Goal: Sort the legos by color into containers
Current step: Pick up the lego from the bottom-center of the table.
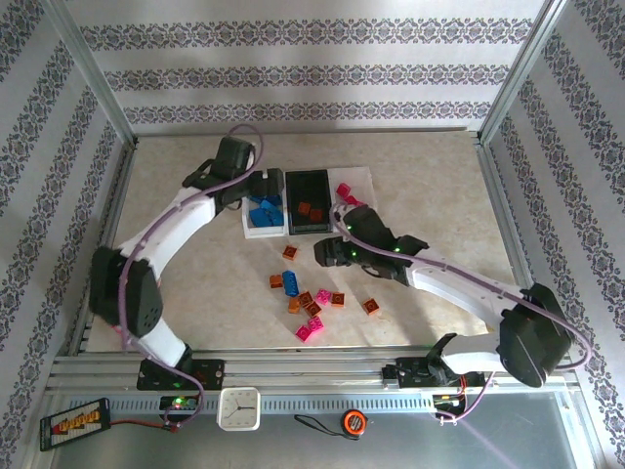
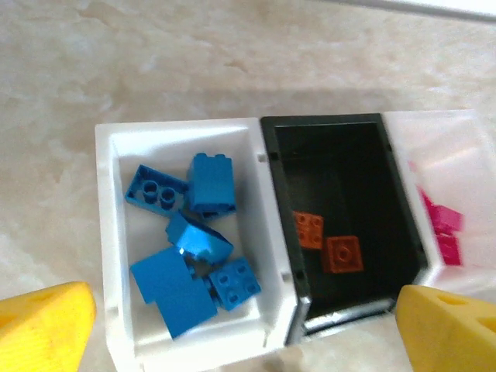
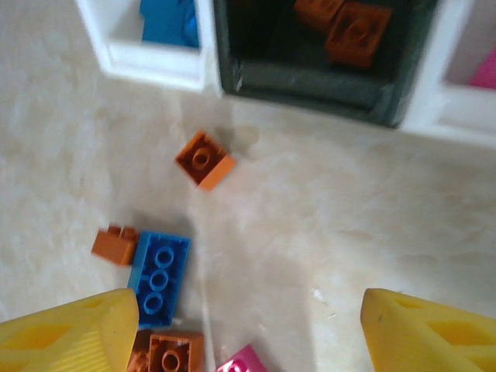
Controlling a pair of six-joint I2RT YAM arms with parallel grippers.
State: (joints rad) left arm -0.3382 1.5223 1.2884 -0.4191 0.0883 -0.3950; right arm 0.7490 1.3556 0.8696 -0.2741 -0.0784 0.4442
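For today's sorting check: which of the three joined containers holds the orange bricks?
The black middle bin: two orange bricks lie inside, whereas one white bin holds blue bricks and the other white bin pink bricks.

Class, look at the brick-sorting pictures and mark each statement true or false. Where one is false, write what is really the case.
1. The sorted blue bricks lie in a white bin. True.
2. The black bin is empty. False: it holds two orange bricks.
3. The right gripper grips a brick. False: it is open and holds nothing.
4. A loose blue brick lies on the table. True.
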